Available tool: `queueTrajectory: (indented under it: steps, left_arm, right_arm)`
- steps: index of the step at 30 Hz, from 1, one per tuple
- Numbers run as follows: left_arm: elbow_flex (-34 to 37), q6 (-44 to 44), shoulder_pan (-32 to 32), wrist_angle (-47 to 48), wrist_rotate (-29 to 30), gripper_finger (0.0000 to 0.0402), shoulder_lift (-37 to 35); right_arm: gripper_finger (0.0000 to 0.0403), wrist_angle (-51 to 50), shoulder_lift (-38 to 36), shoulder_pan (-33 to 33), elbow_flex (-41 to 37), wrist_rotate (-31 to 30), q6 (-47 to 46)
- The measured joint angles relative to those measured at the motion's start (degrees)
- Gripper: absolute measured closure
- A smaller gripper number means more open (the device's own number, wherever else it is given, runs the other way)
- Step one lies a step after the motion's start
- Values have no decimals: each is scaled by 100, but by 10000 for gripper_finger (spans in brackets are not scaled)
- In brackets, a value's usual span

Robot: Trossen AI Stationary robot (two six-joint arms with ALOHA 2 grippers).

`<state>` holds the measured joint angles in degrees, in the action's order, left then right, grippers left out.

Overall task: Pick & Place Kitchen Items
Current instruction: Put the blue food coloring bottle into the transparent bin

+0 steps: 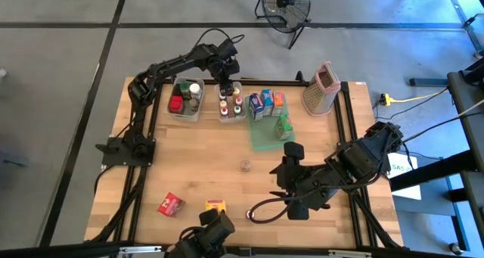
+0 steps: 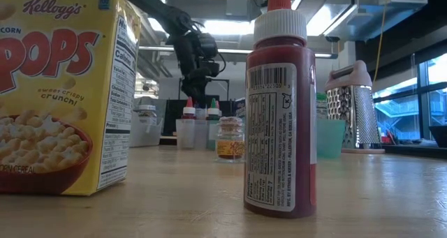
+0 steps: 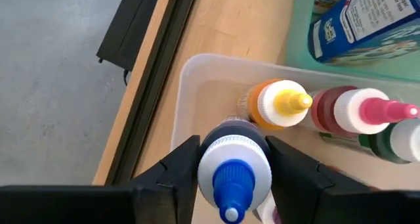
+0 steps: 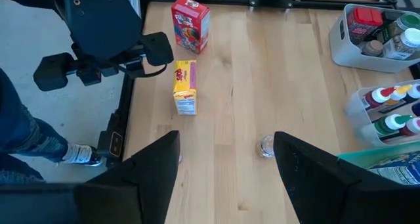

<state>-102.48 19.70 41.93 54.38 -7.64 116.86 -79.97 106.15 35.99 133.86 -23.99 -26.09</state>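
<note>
I have the left gripper (image 3: pixel 233 168) clamped on the blue-capped bottle (image 3: pixel 231 175), inside the clear bin (image 3: pixel 197 73) at the table's far edge. Placing step; next I release and lift straight. The right gripper (image 4: pixel 226 165) hangs open, empty, near the front edge.

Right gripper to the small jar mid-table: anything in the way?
Nothing visible. The right gripper hovers open with bare wood between it and the small jar. The yellow carton stands off to one side, clear of that line.
</note>
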Motion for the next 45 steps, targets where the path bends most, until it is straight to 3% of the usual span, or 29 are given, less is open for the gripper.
queueTrajectory:
  steps: [45]
  left_arm:
    - [0, 103, 0, -272, 57, 239, 273]
  right_arm:
    - [153, 51, 0, -79, 0, 4, 16]
